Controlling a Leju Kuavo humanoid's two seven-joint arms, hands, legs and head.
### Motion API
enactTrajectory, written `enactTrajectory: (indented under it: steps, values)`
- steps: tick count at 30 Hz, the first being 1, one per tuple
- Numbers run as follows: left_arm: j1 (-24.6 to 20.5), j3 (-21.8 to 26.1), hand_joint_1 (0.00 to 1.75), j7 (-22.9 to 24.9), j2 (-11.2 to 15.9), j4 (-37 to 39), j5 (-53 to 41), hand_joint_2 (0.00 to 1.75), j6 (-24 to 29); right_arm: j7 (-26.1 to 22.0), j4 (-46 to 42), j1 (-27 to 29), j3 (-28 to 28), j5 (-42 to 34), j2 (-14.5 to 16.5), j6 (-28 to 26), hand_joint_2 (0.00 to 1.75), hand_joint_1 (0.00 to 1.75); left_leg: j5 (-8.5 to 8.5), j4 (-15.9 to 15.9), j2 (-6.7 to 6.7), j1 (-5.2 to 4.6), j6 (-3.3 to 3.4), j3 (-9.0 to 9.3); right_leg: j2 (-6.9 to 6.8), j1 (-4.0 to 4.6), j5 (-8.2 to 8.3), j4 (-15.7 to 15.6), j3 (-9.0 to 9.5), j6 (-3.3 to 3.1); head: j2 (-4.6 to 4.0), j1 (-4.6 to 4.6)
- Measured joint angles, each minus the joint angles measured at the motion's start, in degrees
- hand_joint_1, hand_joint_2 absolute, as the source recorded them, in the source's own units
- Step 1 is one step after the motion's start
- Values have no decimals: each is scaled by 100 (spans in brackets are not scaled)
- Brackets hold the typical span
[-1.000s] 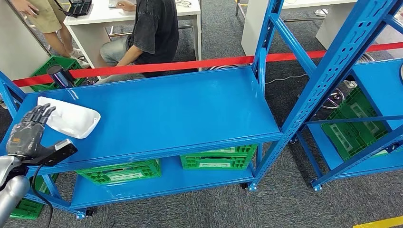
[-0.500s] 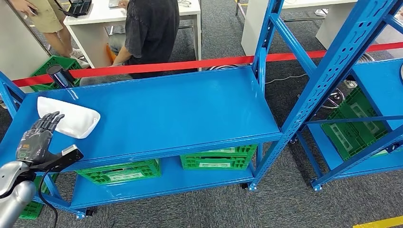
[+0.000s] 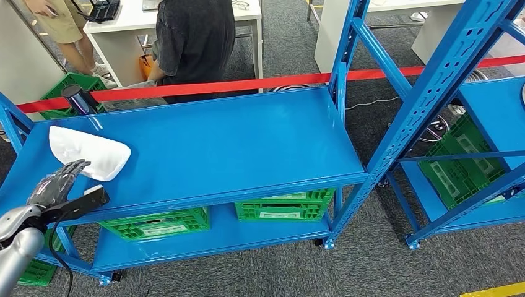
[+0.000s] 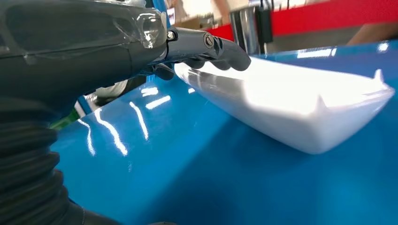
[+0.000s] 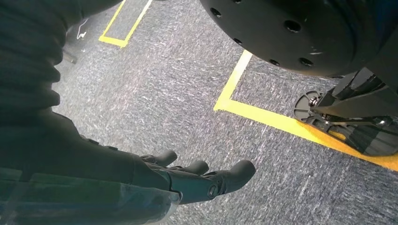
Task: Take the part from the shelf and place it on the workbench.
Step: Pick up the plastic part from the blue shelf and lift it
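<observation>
Left hand (image 3: 57, 183) is empty, fingers spread at the white part (image 3: 90, 151) on the shelf (image 3: 216, 142); looks light, stiff and slick, so I'd grab its near rim.

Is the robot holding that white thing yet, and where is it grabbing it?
Not yet. The left hand reaches its fingertips to the near edge of the white curved plastic part on the blue metal shelf, unclosed. The right hand hangs empty.
</observation>
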Motion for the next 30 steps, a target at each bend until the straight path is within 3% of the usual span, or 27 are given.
enactTrajectory:
  steps: [3, 4, 7, 17, 18, 21, 22, 30]
  values:
    - [-154, -11, 0, 9, 1, 137, 60, 44, -211, 21, -25, 2, 0, -10, 13, 3, 175, 0, 1, 0, 1, 0, -1, 4, 1, 0, 0, 0, 1, 0, 0, 0]
    - [-199, -19, 0, 16, 1, 187, 82, 44, -270, 25, -31, 3, 0, -13, 16, 4, 175, 0, 1, 0, 1, 0, -1, 5, 1, 0, 0, 0, 1, 0, 0, 0]
    - [-329, -48, 0, 54, 1, 356, 154, 175, -349, 40, -53, 3, 0, -16, 23, 6, 175, 0, 3, 0, 1, 1, -4, 5, 1, 1, 0, 0, 1, 0, 0, 0]
    - [-467, -109, 0, -2, 1, 566, 214, 175, -216, 96, -88, 3, 0, -33, 45, 15, 175, 0, 3, 0, 2, 0, -5, 4, 2, 0, 0, 0, 0, 0, 0, 0]
    - [-478, -121, 15, -7, 1, 577, 213, 175, -216, 97, -89, 4, 0, -36, 47, 17, 175, 0, 3, 0, 3, 0, -5, 4, 2, 0, 0, 0, 0, 0, 0, 0]
    - [-498, -152, 145, -9, 1, 607, 212, 175, -215, 98, -90, 4, -1, -43, 50, 22, 175, 0, 3, 0, 3, 0, -5, 5, 2, 0, 0, 0, 1, 0, 0, 0]
    - [-501, -162, 174, -8, -1, 620, 211, 175, -206, 98, -90, 4, -1, -46, 51, 23, 175, 0, 3, 0, 3, 0, -5, 5, 2, 0, 0, 0, 0, 0, 0, 0]
    - [-515, -225, 175, 1, -4, 749, 283, 175, -157, 98, -98, 4, -2, -58, 51, 26, 175, 0, 4, 1, 4, 1, -5, 2, 3, 1, 0, 0, -3, 0, 0, 0]
